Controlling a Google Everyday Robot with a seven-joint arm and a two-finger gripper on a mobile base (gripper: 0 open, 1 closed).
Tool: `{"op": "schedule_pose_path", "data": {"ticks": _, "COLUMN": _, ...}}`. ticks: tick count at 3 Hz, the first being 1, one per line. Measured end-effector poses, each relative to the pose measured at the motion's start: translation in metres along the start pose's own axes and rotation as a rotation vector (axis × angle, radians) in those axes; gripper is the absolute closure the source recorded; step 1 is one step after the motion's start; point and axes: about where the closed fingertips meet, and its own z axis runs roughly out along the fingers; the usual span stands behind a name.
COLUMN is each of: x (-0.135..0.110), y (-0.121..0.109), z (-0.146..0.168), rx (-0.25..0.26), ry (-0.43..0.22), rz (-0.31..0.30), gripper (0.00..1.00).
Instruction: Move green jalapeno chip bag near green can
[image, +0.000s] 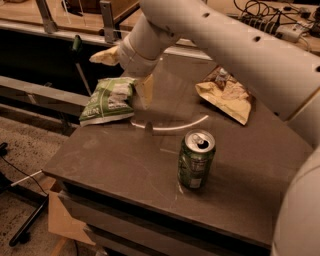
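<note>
the gripper (125, 74) hangs over the far left corner of the table (110, 165), its two pale fingers (145, 92) spread apart and clamped on nothing. the green bag (107, 100) lies flat at the left edge, one finger just beside its far end. the can (196, 160) stands upright near the front edge, well apart from the bag. a tan bag (227, 95) lies toward the far right.

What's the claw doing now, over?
Claw open beside green chip bag, nothing held. Bag flat, apart from green can. Nothing between them.
</note>
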Motion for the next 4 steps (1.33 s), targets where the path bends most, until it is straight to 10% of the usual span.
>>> {"op": "schedule_pose_path", "data": {"ticks": 2, "x": -0.012, "y": 0.011, "z": 0.04, "rx": -0.174, "ry": 0.037, "rz": -0.129, "gripper": 0.15}}
{"op": "schedule_pose_path", "data": {"ticks": 4, "x": -0.013, "y": 0.019, "z": 0.044, "rx": -0.231, "ry": 0.047, "rz": -0.151, "gripper": 0.62}}
